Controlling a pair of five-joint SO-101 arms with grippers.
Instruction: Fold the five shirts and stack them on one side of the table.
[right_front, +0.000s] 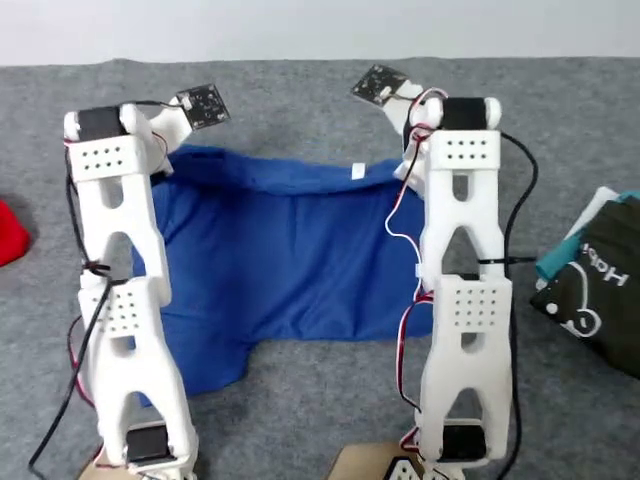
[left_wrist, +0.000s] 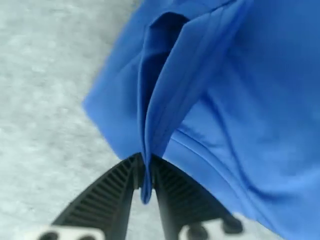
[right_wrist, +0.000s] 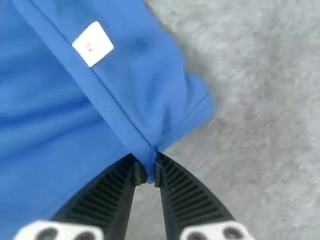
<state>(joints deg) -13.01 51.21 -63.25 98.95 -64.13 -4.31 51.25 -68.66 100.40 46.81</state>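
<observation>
Blue shirt (right_front: 290, 260) lay on the table (right_front: 300, 90) with its far edge held up, its long axis running from one pincer to the other. Left pincer (left_wrist: 145, 172) was clamped on one corner of the far edge, right pincer (right_wrist: 146, 172) on the other. The cloth spread from both back toward the arm bases, each arm nearest its own corner.

Blue shirt (right_front: 290, 255), grey table (right_front: 300, 100), white arms.
</observation>
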